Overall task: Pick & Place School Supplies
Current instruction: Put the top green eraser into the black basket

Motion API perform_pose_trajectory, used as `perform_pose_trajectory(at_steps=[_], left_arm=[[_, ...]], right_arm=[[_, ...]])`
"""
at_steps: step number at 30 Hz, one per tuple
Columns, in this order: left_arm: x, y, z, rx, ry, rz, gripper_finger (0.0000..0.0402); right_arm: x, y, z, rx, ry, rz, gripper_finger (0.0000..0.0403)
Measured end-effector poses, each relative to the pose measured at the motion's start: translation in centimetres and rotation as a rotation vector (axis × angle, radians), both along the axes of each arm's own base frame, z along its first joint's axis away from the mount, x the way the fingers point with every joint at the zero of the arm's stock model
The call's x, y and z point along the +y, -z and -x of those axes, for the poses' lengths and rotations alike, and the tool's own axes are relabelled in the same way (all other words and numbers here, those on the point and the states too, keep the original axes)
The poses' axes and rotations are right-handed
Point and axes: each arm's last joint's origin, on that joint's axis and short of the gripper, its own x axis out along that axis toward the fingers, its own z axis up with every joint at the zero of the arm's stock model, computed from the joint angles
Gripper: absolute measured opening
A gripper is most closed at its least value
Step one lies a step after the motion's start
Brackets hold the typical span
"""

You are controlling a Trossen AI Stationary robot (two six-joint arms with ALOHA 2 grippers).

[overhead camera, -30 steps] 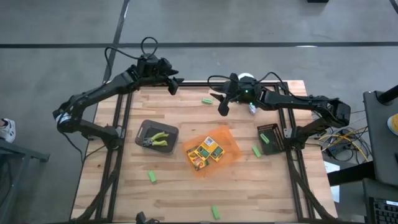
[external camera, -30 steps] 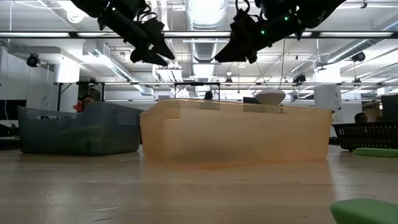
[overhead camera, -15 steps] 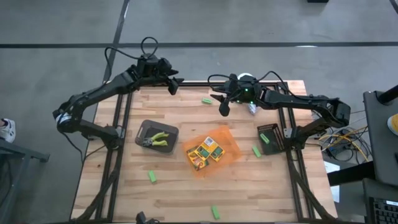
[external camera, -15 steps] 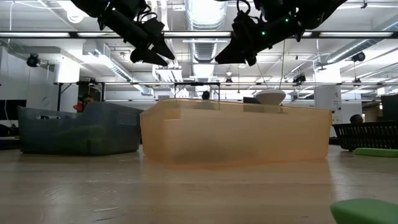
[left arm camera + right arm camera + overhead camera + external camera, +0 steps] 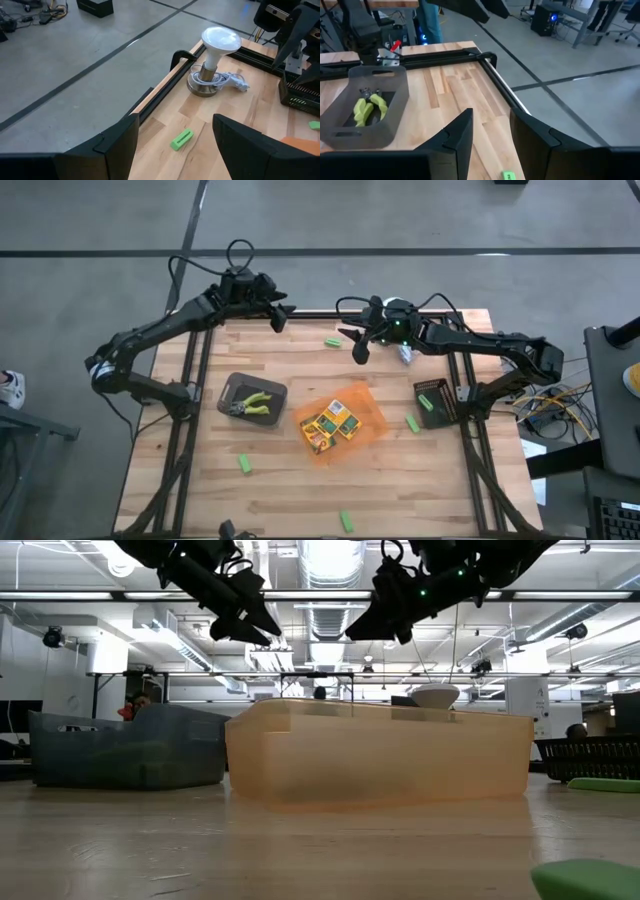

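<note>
We are looking down on a pale wooden bench (image 5: 290, 490) with dark rails along its sides, standing on a grey concrete floor (image 5: 320, 215) crossed by dark lines. The left gripper (image 5: 279, 317) is hanging over the bench's far left corner, fingers spread wide and grasping nothing. The right gripper (image 5: 359, 350) is hovering above the far edge, fingers parted with nothing between them.

Just beside the right gripper, toward the left one, a green stubby piece (image 5: 333, 341) is lying on the wood; the left wrist view is catching it (image 5: 182, 139) ahead of its fingers. Behind the right gripper we are seeing the white lamp (image 5: 214, 55) with its cable. Nearer the front of the bench than the right gripper, the orange tray (image 5: 365, 430) is carrying the crayon boxes (image 5: 329, 425). Off toward the left arm's side, a grey bin (image 5: 252, 401) is holding yellow-green pliers (image 5: 256, 404), which the right wrist view is also showing (image 5: 370, 108). A dark basket (image 5: 433, 400) is sitting under the right arm, with another green piece (image 5: 412, 423) near it. Two more green pieces (image 5: 244, 465) (image 5: 346, 521) are lying toward the front edge.

From bench level, the tray (image 5: 380, 755) is filling the middle, with white ceiling beams, ducts and lights running behind it.
</note>
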Motion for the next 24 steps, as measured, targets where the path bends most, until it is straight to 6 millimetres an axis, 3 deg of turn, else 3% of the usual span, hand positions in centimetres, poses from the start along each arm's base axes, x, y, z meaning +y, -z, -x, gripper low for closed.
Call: perform_pose_trajectory(at_steps=[4,9,12,24], left_arm=[[-0.2,0.0,-0.1,0.006,0.059,-0.009,0.0259],[-1.3,0.4,-0.3,-0.045,0.478,-0.013,0.0259],[-2.1,1.0,0.3,-0.09,0.626,0.027,0.0259],[-5.8,3.5,5.1,-0.272,0.507,0.033,0.0259]], right_arm=[[0.0,-0.1,0.0,-0.01,0.002,0.004,0.0123],[-0.1,-0.1,0.0,-0.011,0.005,0.006,0.0123],[-0.1,-0.1,0.0,-0.01,0.006,0.008,0.0123],[-0.3,-0.1,0.1,-0.001,0.003,0.03,0.0123]])
